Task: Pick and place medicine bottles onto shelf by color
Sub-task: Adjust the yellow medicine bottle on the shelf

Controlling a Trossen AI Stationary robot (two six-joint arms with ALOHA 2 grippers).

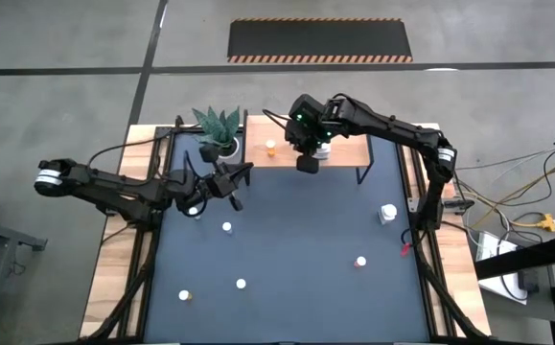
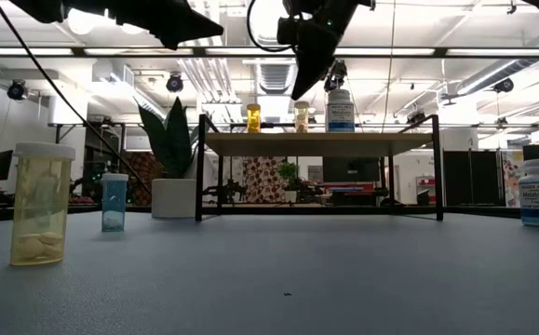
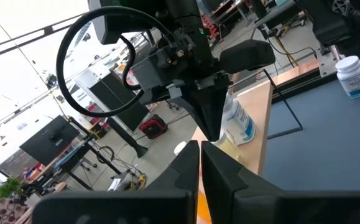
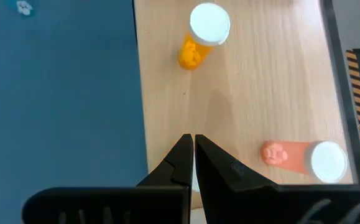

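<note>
**Three bottles shelved, several still on the table**

High view: the right gripper point(image 1: 308, 158) hangs over the front edge of the shelf point(image 1: 349, 149), at the table's far side, fingers together and empty. An orange bottle point(image 1: 270, 148) stands on the shelf's left part. The left gripper point(image 1: 234, 181) hovers near the plant pot point(image 1: 208, 151), also closed on nothing. On the dark blue tabletop point(image 1: 296, 230) white-capped bottles remain scattered: one mid-left point(image 1: 227, 227), one nearer point(image 1: 241, 284), one at the near left point(image 1: 186, 296), a reddish one to the right point(image 1: 360, 261) and a larger white bottle point(image 1: 387, 213) at the right edge.

Low view: the shelf carries three bottles, the orange one, a paler one point(image 2: 302, 116) and a taller white blue-labelled bottle point(image 2: 340, 110). A big yellow bottle point(image 2: 40, 203) and a small blue-tinted one point(image 2: 114, 201) stand on the table at left, and a white one at right.

Left wrist view: its own fingers point(image 3: 186, 167) are pressed shut; beyond them the other arm's gripper stands over the blue-labelled bottle.

Right wrist view: shut fingers point(image 4: 183, 158) above the light wood, with the orange bottle and a pink-red bottle point(image 4: 301, 157) upright either side.

By my judgement under half is done; at least five bottles await picking.
</note>
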